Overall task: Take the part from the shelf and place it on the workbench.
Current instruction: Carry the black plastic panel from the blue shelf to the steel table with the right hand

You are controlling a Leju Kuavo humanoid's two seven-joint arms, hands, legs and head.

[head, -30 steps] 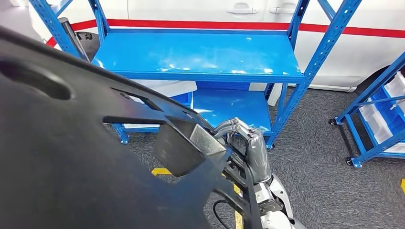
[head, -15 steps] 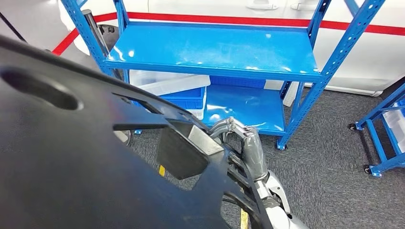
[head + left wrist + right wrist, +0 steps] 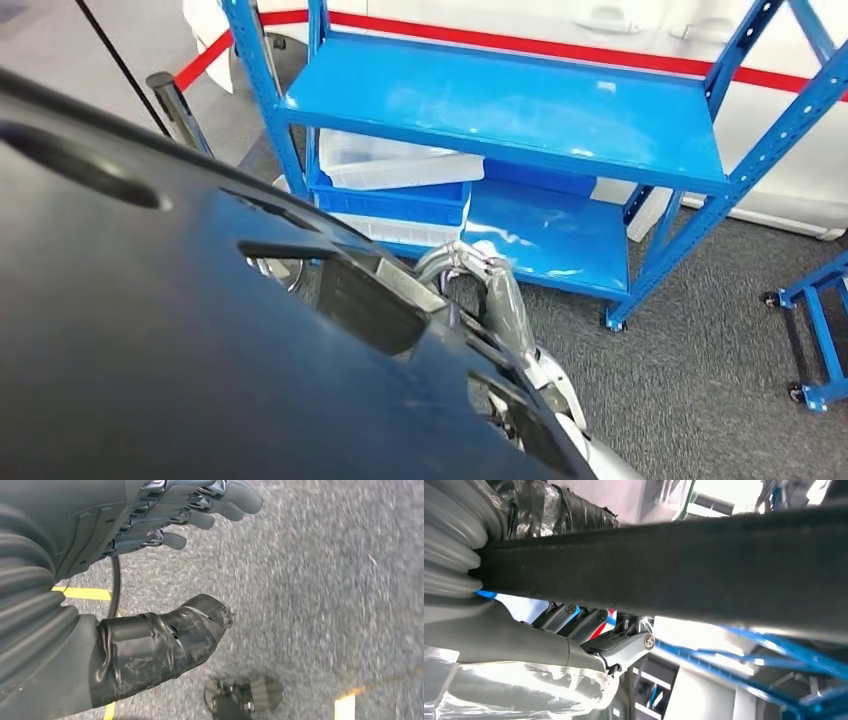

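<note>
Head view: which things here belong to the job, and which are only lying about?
Job:
- black part, carried
- right hand, gripping its edge
- blue shelf, top level bare

Lying about:
- clear bin
- blue bin
- white car
- second blue rack

One part (image 3: 150, 330), two hands (image 3: 490, 290) (image 3: 165, 515)

The large black part (image 3: 150, 330) runs off the picture's edges and hides only the fingertips of the right robot hand (image 3: 490, 295).

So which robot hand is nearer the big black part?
Right. The right robot hand grips the black part at its edge; the left robot hand hangs open over the carpet, holding nothing.
</note>
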